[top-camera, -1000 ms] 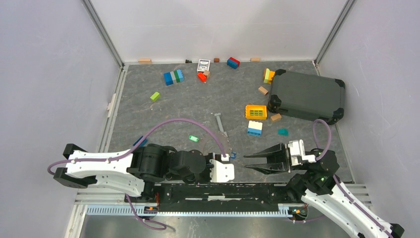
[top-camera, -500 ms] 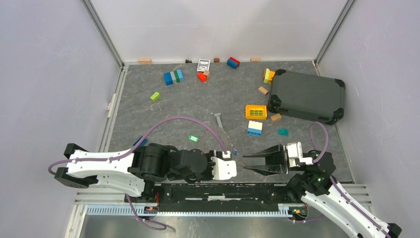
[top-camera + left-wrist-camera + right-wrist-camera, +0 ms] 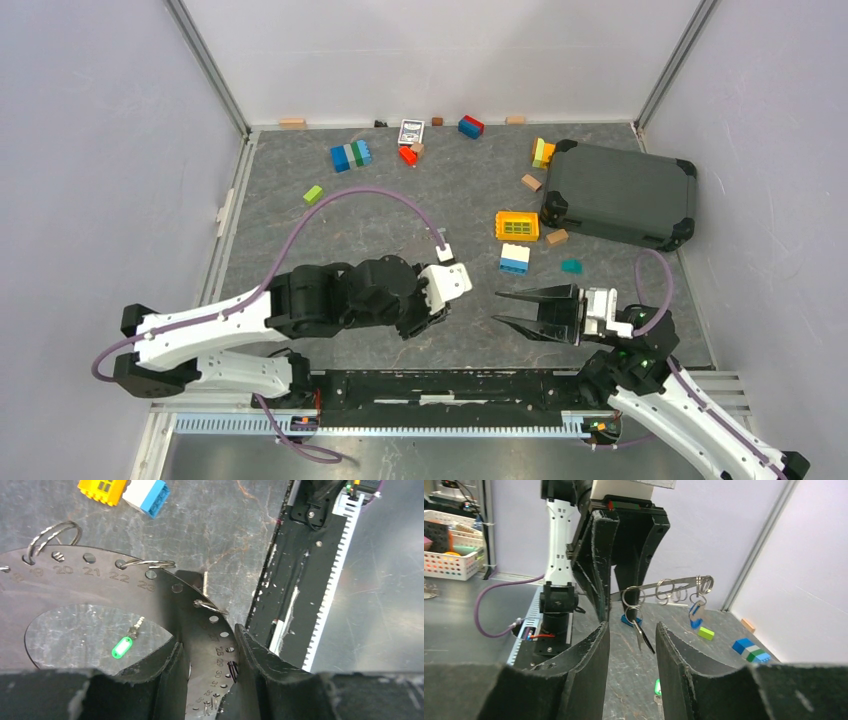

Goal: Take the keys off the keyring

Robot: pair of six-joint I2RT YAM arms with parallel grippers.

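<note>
L jaws [image 3: 206,642] are clamped on a dark numbered plate [image 3: 100,575], held up off the worktop [image 3: 300,250]. Several wire rings thread its holes.

In the R wrist view, centre frame, the keyring [image 3: 632,613] hangs just under the plate edge w/ a silver key [image 3: 639,634] on it. Further right a blue tag [image 3: 694,616] dangles from another ring. One green-headed key [image 3: 122,647] lies loose on the worktop below the plate, so I judge one key is off and at least one is left to free.

R jaws [image 3: 500,307] stand apart and empty, pointing at the plate from the right, near but not touching.

Surface is a grey marbled mat. In the top view, L to R:
- lime brick [image 3: 314,194]
- blue-green brick row [image 3: 350,155]
- red brick [image 3: 408,155]
- yellow grid block [image 3: 517,225] w/ a white-blue brick [image 3: 514,258] just below it
- dark hard case [image 3: 620,193] at upper right

Pale walls on three sides, alu posts in the back corners, and a black rail [image 3: 450,385] along the bottom.
</note>
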